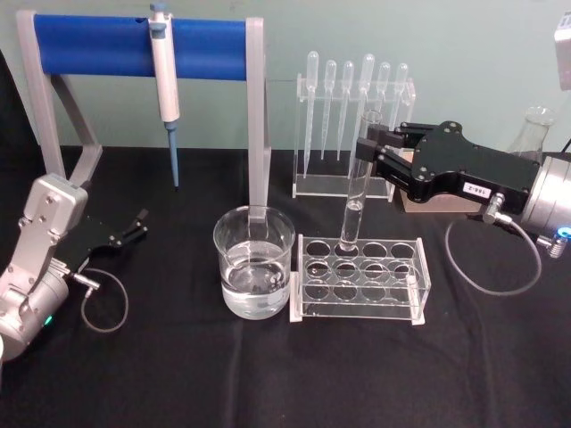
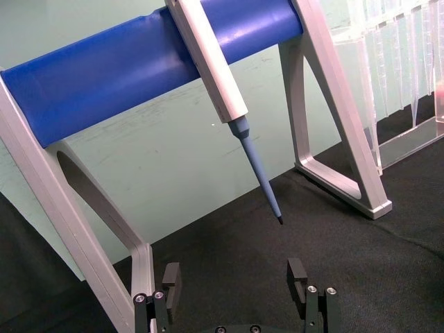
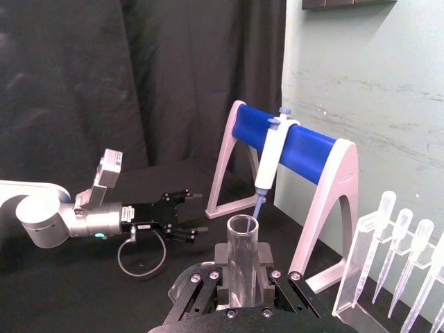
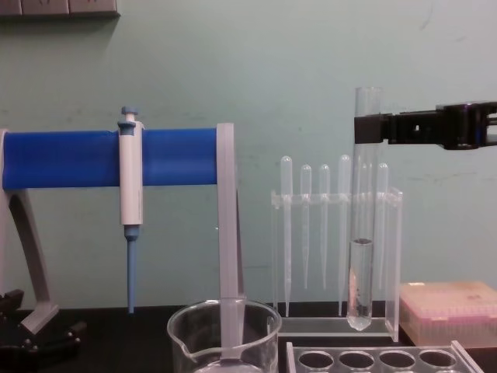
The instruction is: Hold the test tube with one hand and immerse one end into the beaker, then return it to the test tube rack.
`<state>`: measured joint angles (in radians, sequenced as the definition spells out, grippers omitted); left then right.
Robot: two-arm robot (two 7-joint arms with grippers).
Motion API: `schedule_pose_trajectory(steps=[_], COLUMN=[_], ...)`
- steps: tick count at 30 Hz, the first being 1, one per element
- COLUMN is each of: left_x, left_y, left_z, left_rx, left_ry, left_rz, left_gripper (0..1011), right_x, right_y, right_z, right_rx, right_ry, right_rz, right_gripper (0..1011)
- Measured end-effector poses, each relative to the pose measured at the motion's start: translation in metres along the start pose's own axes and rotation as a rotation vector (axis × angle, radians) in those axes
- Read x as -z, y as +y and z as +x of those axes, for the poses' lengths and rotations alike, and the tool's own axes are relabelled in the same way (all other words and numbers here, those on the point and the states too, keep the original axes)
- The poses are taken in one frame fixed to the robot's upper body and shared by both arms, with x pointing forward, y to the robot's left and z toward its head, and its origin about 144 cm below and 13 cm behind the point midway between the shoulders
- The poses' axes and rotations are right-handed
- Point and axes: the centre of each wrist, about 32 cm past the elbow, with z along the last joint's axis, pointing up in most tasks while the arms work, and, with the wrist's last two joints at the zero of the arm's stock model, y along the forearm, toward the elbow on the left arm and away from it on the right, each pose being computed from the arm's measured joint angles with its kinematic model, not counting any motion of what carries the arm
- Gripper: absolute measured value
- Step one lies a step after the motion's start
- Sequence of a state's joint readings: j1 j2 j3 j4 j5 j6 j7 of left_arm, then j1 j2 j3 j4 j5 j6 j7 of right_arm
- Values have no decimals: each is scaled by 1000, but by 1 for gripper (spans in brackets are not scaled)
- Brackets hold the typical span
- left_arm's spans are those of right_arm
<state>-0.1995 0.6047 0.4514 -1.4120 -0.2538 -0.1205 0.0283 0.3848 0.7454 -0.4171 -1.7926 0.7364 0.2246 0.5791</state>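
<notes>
Clamped near its rim by the right pincer (image 1: 368,147), the test tube (image 1: 354,201) is best kept plumb over the rack (image 1: 419,267), beaker (image 1: 223,259) at nine o'clock.

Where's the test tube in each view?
Head: test tube centre-right, upright, bottom just above the rack, right gripper shut near its top.
Chest: tube right of centre, gripper on it from the right edge.
Right wrist: tube bottom centre, in the gripper.
Left wrist: open left gripper faces the blue-bar stand instead.
Shared landmark: that stand, in all four.
</notes>
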Motion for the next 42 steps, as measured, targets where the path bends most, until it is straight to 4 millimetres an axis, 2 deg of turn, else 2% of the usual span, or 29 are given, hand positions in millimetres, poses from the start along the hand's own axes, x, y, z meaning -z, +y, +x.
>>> schedule_pose_trajectory(steps=[42], left_x=[0], left_y=[0], left_z=[0], left_rx=[0], left_ry=[0], left_rz=[0], left_gripper=[1000], right_x=[0], right_y=[0], right_z=[0], right_rx=[0], right_ry=[0], right_rz=[0], right_gripper=[244])
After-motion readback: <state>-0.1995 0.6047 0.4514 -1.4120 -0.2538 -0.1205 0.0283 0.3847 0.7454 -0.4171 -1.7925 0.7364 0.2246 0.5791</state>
